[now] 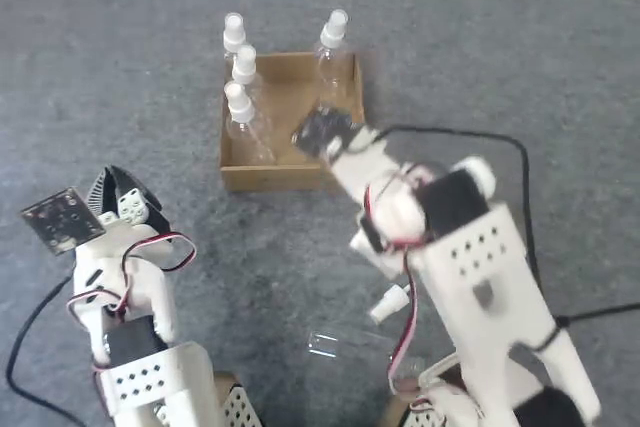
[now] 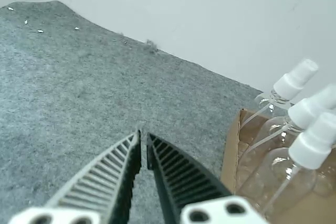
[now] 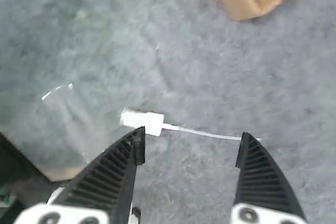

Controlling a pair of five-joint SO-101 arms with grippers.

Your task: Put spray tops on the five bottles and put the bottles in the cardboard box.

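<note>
The white spray top [image 3: 143, 121] w/ thin dip tube lies on the grey carpet [image 3: 105, 35] just ahead of the right gripper [image 3: 190, 148], long axis across the gap btwn its jaws; the clear uncapped plastic bottle [image 1: 335, 344] lies beside it. Right gripper is spread wide & empty, much nearer than the left gripper [image 2: 143, 153], closed to a slit w/ nothing in it, near the brown cardboard box [image 1: 280, 177].

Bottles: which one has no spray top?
The clear bottle lying on the mat; the other four stand capped in the cardboard box.
</note>
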